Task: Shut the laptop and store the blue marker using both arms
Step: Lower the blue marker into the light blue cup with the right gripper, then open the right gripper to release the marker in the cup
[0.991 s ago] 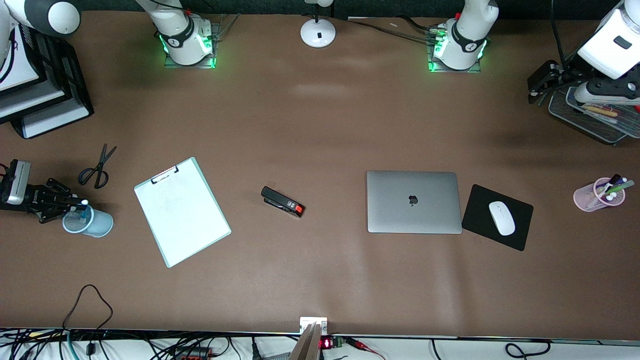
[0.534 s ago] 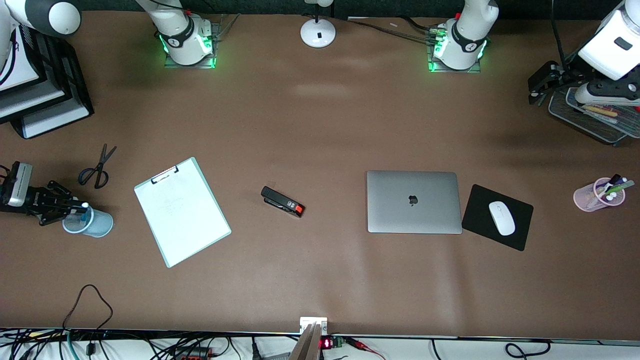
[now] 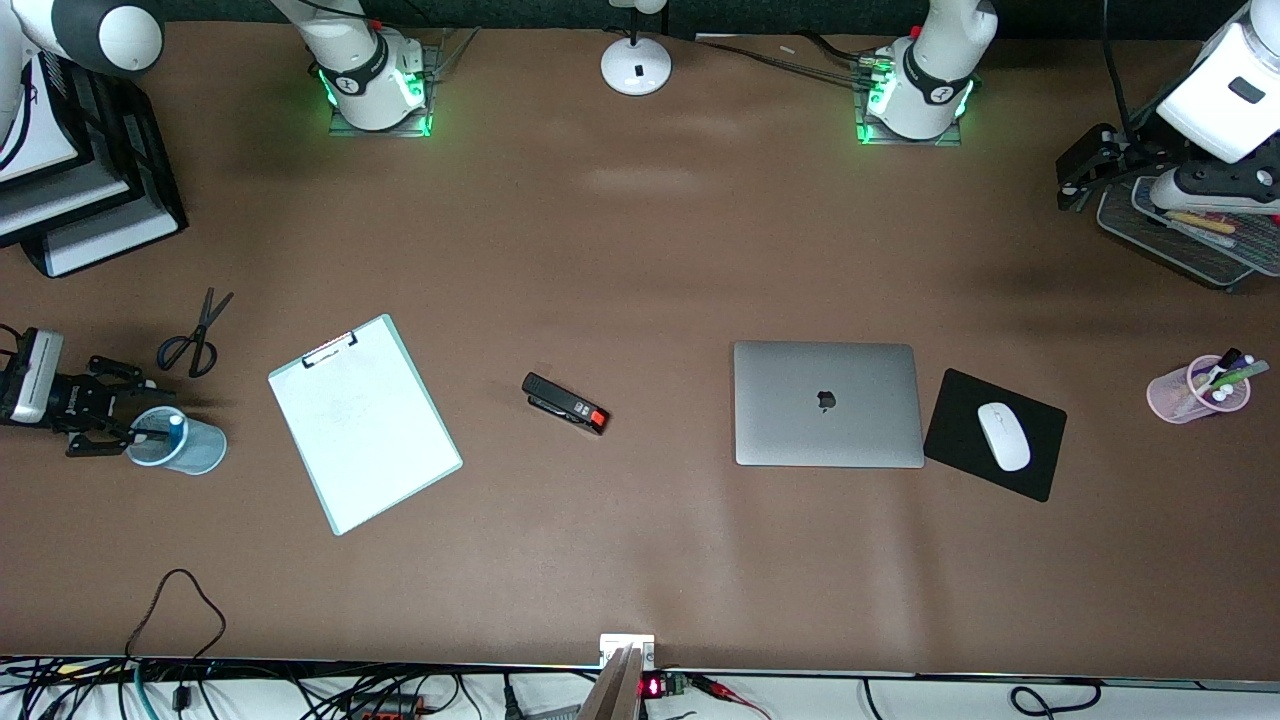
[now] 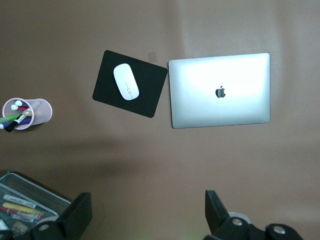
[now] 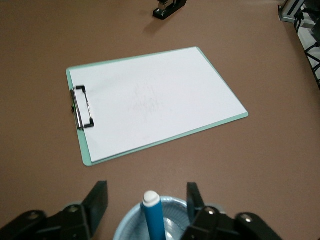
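The laptop (image 3: 827,404) lies shut on the table, silver lid up with the dark logo showing; it also shows in the left wrist view (image 4: 220,90). The blue marker (image 3: 176,428) stands in a light-blue cup (image 3: 200,452) at the right arm's end of the table, white end up. My right gripper (image 3: 135,410) is open beside the cup. In the right wrist view the marker (image 5: 154,217) stands free in the cup (image 5: 172,204) between the right gripper's (image 5: 147,186) spread fingers, touched by neither. My left gripper (image 3: 1075,185) is open and empty (image 4: 147,200), high by the mesh tray.
A clipboard (image 3: 364,423), a stapler (image 3: 565,403) and scissors (image 3: 195,335) lie toward the right arm's end. A black mouse pad (image 3: 960,440) with a white mouse (image 3: 1003,436) lies beside the laptop. A pink pen cup (image 3: 1195,390) and a mesh tray (image 3: 1200,255) of markers stand at the left arm's end.
My right gripper has opened at the cup, leaving the blue marker standing in it. The left arm has barely moved.
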`<state>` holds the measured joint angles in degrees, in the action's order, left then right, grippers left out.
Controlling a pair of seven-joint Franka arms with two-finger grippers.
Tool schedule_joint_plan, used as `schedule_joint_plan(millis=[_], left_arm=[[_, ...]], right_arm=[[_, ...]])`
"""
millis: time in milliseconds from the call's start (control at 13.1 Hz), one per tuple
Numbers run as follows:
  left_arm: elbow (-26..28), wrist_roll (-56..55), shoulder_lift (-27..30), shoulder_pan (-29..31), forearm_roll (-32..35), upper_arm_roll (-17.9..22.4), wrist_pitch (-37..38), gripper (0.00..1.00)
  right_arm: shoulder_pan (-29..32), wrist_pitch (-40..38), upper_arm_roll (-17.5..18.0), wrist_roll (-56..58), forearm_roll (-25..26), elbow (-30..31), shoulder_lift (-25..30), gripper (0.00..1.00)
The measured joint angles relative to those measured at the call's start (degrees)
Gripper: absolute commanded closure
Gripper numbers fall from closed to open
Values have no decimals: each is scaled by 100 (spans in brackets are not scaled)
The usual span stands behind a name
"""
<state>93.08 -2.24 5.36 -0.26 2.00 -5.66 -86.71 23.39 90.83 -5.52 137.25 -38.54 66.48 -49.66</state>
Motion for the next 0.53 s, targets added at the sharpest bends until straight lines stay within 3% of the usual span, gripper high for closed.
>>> schedule_joint_plan(millis=[534], left_arm=[[1, 7, 0, 2, 0, 24, 0, 0]], right_arm=[[-58, -569, 0, -1316, 276, -124, 734, 0]])
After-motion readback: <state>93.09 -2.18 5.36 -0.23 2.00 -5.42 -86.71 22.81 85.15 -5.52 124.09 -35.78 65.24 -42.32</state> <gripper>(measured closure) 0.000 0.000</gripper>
